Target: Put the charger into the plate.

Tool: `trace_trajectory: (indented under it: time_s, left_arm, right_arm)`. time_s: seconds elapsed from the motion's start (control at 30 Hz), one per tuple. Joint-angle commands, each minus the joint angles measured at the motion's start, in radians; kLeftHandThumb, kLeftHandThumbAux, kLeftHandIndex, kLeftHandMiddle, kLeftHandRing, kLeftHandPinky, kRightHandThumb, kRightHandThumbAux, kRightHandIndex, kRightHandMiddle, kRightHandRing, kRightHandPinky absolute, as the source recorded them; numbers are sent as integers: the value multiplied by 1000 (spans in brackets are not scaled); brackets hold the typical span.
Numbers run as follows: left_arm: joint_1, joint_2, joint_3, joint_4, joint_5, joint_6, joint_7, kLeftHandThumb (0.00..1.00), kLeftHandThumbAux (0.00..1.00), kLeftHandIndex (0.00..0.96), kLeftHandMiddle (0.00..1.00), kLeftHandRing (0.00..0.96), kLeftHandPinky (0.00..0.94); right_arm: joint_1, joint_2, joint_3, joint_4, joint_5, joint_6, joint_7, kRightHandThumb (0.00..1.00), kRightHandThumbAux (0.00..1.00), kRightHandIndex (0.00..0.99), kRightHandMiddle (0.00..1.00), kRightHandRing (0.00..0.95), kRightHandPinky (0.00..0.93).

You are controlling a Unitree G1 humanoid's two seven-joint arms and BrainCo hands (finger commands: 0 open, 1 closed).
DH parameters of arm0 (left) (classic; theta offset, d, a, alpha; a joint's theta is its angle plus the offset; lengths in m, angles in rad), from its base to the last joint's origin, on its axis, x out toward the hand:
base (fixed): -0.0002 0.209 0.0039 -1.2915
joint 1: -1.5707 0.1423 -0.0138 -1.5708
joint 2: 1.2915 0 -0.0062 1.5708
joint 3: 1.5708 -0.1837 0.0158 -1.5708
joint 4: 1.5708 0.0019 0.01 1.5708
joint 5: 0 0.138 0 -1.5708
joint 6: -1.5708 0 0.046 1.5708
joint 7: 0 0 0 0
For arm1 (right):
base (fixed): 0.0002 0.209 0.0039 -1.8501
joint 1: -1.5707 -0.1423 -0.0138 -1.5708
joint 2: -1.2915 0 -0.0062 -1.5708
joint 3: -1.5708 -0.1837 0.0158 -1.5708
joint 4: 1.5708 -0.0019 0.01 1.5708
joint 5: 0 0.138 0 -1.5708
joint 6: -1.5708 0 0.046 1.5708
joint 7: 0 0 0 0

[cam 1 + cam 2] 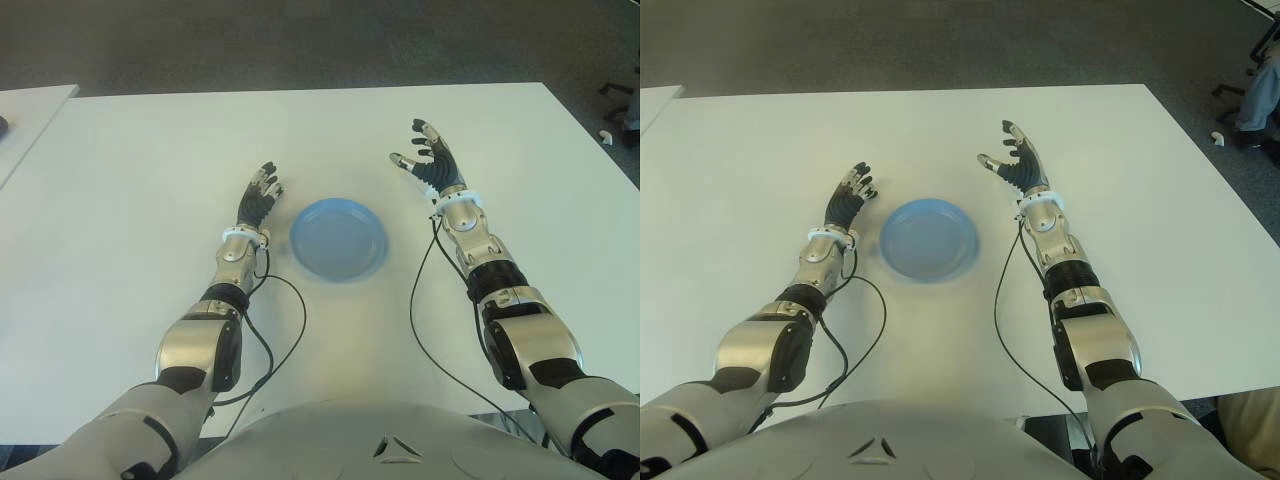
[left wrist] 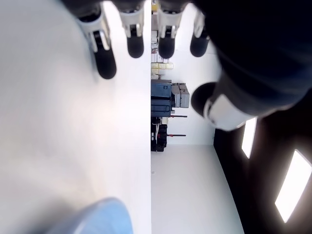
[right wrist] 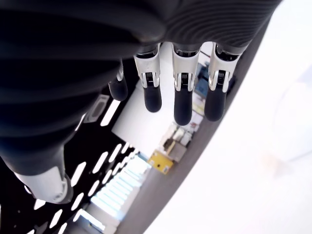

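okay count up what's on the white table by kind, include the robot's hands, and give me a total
Round light-blue plates: 1
Robot hands, both open and empty: 2, left hand left of the plate, right hand to its right
Chargers: 1, white, partly hidden by the right wrist
Total: 4

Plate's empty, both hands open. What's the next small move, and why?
Probably move the right hand back toward the charger first: it's partly hidden by the right wrist. The blue plate sits empty on the white table, between the left hand and the right hand, both with fingers spread and holding nothing. Reaching now would have the charger as its target.
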Motion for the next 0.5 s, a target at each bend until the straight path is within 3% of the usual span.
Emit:
trace_trajectory:
  time_s: [0.03, 0.3, 0.5]
  left_arm:
    - [25, -8, 1, 31, 5, 29, 5, 1, 674, 0, 0, 0, 0]
    - [27, -11, 2, 30, 4, 23, 5, 5, 678, 0, 0, 0, 9]
    - [30, -13, -5, 27, 12, 17, 15, 7, 668, 0, 0, 0, 12]
  right_arm:
    - [-28, 9, 7, 67, -25, -41, -64, 415, 547, 46, 105, 150, 208]
    - [-76, 13, 27, 158, -66, -83, -170, 431, 529, 30, 75, 107, 160]
    - [-130, 3, 52, 323, -102, -101, -249, 442, 529, 21, 66, 82, 131]
